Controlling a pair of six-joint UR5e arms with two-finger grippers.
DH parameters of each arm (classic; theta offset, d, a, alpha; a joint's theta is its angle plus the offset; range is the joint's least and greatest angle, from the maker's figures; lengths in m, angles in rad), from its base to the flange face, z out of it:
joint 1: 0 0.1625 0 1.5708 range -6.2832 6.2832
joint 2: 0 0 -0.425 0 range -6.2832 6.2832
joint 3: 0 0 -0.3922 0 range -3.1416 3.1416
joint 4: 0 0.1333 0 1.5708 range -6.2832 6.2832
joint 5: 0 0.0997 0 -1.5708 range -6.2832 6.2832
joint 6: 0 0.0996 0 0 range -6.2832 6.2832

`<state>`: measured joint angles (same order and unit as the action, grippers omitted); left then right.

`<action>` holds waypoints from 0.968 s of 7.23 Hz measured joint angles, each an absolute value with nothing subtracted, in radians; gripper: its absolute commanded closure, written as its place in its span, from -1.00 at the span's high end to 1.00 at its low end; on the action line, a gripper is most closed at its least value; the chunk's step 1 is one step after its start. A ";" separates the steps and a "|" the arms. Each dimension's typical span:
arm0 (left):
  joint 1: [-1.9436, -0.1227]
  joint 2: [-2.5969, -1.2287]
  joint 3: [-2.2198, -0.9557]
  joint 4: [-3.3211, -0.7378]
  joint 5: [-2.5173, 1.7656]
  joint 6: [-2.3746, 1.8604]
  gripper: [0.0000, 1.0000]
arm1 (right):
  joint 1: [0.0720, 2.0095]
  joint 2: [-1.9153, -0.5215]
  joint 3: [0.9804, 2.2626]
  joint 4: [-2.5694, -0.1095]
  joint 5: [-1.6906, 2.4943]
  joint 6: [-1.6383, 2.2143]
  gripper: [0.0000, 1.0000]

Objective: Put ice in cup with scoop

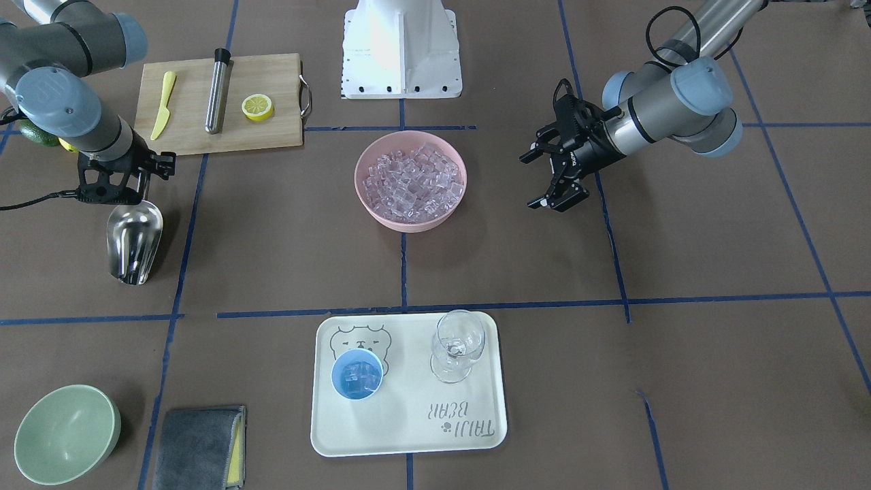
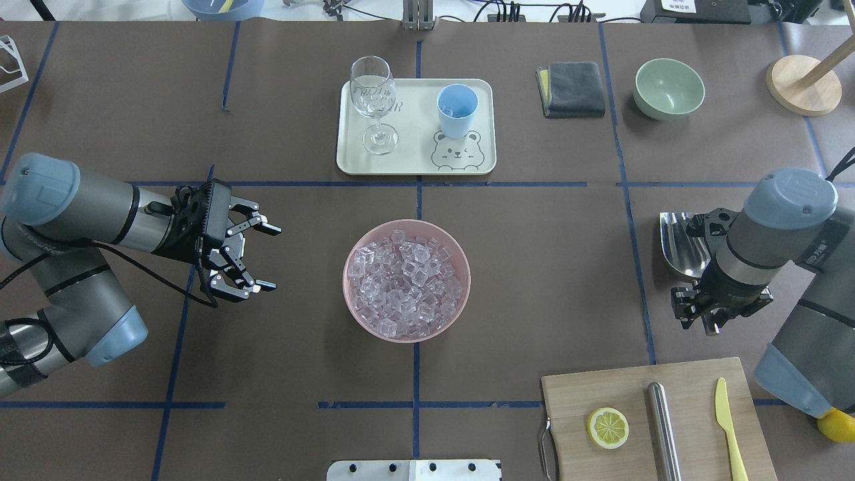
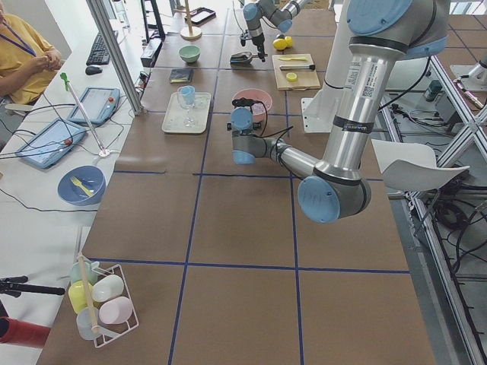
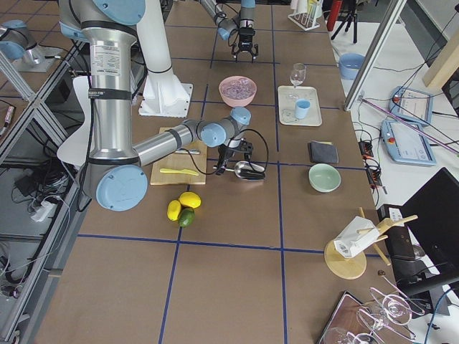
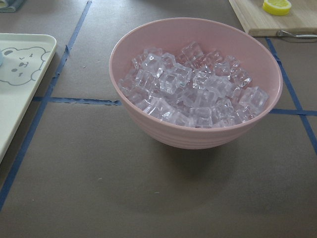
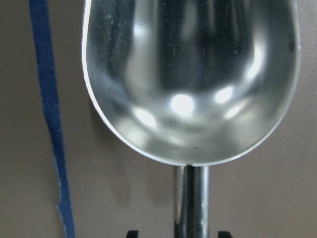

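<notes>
right gripper (image 2: 709, 314): pointing straight down, low over the table; its fingers stand apart on either side of the scoop's rod handle, with a gap showing on each side in the wrist view
scoop (image 1: 136, 235): lying flat on the table on the robot's right side, trough up and pointing away from the robot
right arm: wrist bent over the handle end, elbow out to the side, clear of the cutting board (image 2: 695, 407)
left gripper (image 2: 270, 258): spread wide and holding nothing, held tilted downward above the table, aimed at the pink bowl (image 2: 354, 307)
ice (image 2: 406, 280): heaped in the pink bowl at the table's middle; a few cubes sit in the cup
cup (image 2: 457, 110): upright on the cream tray (image 1: 408, 408), beside a stemmed glass (image 2: 372, 93)
in between: a blue tape line runs between scoop and bowl
further out: lemon slice (image 2: 608, 427), steel cylinder (image 2: 663, 427) and yellow knife (image 2: 729, 427) on the board; green bowl (image 2: 668, 87) and grey cloth (image 2: 571, 88) beyond the scoop
</notes>
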<state>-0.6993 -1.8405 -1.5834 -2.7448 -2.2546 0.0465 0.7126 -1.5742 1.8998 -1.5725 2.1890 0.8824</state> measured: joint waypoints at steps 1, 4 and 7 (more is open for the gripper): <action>-0.703 -1.839 -1.584 -2.746 -2.254 0.047 1.00 | 0.716 -1.574 1.910 -1.572 2.189 0.882 1.00; -0.754 -1.815 -1.585 -2.743 -2.254 0.046 1.00 | 0.805 -1.594 2.024 -1.584 2.218 0.883 1.00; -0.850 -1.758 -1.589 -2.736 -2.245 0.045 1.00 | 0.963 -1.622 2.105 -1.585 2.263 0.884 1.00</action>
<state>-0.8502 -1.7583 -1.5892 -2.7356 -2.2448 0.0450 0.9635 -1.6222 2.1048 -1.5846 2.2632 0.8843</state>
